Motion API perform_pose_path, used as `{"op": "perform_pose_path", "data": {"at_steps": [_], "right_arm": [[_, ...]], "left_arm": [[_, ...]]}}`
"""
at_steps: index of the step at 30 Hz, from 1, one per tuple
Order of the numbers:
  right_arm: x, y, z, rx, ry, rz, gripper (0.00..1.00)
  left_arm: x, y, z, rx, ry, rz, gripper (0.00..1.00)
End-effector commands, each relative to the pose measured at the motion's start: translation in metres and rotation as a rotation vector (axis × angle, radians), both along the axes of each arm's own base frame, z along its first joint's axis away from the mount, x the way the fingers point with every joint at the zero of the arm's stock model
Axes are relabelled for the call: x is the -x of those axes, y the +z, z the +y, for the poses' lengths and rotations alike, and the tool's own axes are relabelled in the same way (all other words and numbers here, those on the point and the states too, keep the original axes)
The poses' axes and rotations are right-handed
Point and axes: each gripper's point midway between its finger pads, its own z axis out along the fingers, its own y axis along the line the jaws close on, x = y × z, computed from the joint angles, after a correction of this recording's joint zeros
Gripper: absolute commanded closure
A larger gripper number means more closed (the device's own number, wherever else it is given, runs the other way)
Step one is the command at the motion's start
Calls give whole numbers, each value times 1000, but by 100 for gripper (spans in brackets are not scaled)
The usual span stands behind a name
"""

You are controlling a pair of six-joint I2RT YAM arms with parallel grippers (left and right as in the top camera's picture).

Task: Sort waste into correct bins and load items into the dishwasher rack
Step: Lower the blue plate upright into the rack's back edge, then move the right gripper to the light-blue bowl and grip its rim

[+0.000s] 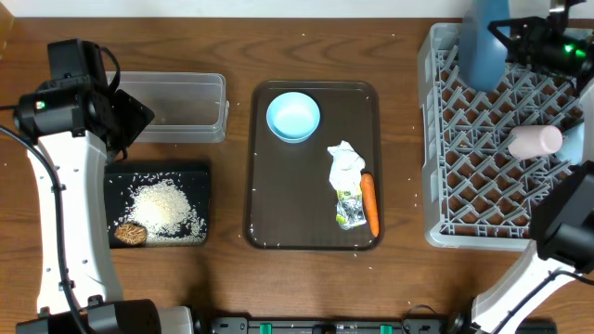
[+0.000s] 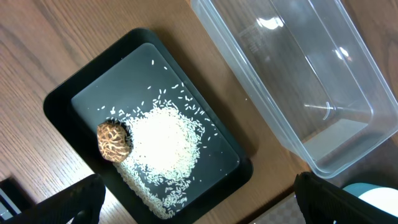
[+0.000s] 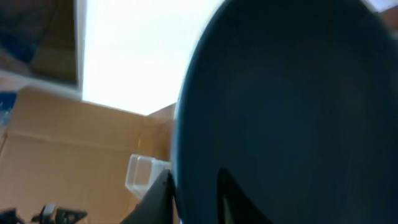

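Note:
My right gripper (image 1: 516, 42) is shut on the rim of the large dark-blue plate (image 1: 483, 46) and holds it upright over the far left part of the grey rack (image 1: 464, 148). In the right wrist view the plate (image 3: 298, 112) fills the right half of the frame, with the fingers (image 3: 196, 193) on its edge. My left gripper (image 1: 139, 116) is open and empty by the clear tub (image 1: 176, 107). The black tray (image 1: 158, 174) holds rice (image 1: 167, 206) and a brown lump (image 1: 130, 233). The pale-blue bowl (image 1: 293, 116), wrapper (image 1: 345, 172) and carrot (image 1: 369, 202) lie on the brown serving tray. No chopsticks show.
The brown serving tray (image 1: 260, 186) sits mid-table. A whitish-pink cup (image 1: 535, 141) lies on its side in the rack, with something light blue (image 1: 577, 139) beside it. The left wrist view shows the empty tub (image 2: 298, 81), black tray (image 2: 68, 93), rice (image 2: 165, 146) and lump (image 2: 114, 141) below open fingers (image 2: 199, 199).

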Motion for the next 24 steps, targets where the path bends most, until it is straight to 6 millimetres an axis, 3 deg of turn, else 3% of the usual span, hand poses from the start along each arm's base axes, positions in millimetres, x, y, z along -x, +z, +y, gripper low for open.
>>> {"op": "perform_pose_path", "data": {"at_steps": [1,7,12,15,20,24], "right_arm": [[2,-18,-33,149,-155,81,80],[40,-22,-83,445,-405,268,79],[69,-8,-103,571,-520,341,79],[80,-3,-105,599,-543,362,78],[87,2,-101,598,-536,371,57],[86,13,-81,591,-473,324,48]], "left_arm": [[1,9,2,-9,20,-26,2],[1,9,2,-9,20,-26,2],[1,9,2,-9,20,-26,2],[1,9,2,-9,20,-26,2],[1,9,2,-9,20,-26,2],[1,9,2,-9,20,-26,2]]}}
